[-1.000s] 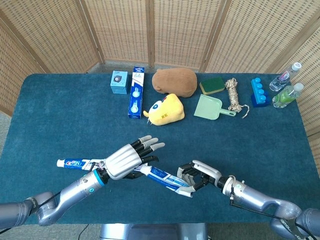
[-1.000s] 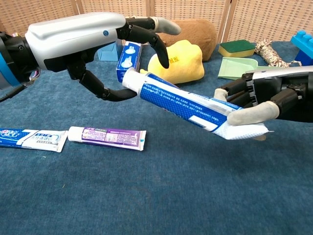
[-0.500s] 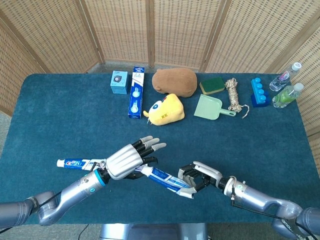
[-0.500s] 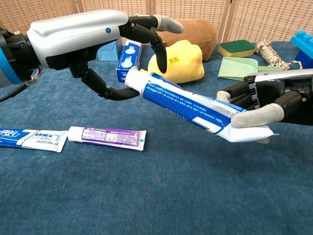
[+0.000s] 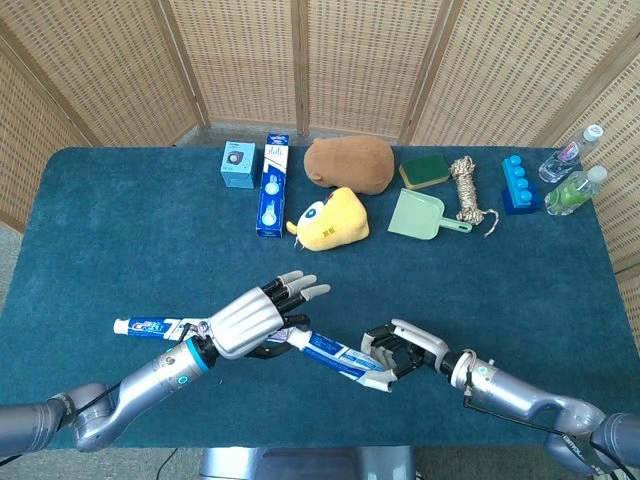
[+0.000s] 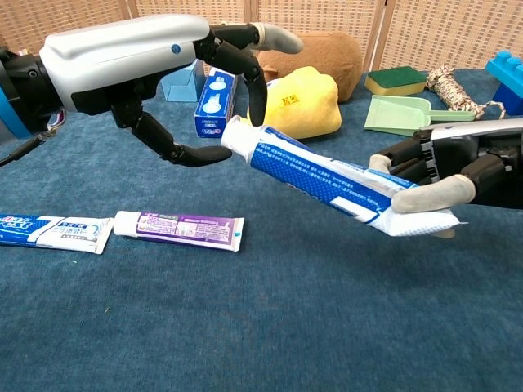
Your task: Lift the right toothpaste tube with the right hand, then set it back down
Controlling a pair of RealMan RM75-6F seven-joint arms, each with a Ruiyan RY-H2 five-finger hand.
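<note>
from the head view, the right hand [image 5: 405, 348] is gripping the right toothpaste tube [image 5: 335, 354] by its flat end, the tube reaching toward the left hand [image 5: 252, 318] — whose fingers are closing slightly, holding nothing.

in the chest view, the right hand [image 6: 458, 167] is clamping the tube's [image 6: 323, 177] crimped end clear above the blue table [image 6: 270, 327], its cap lying just beside the left hand's [image 6: 139, 61] open fingers. below the left hand, a purple tube [image 6: 180, 226] and a blue-and-white tube [image 6: 53, 231] are lying on the cloth.
</note>
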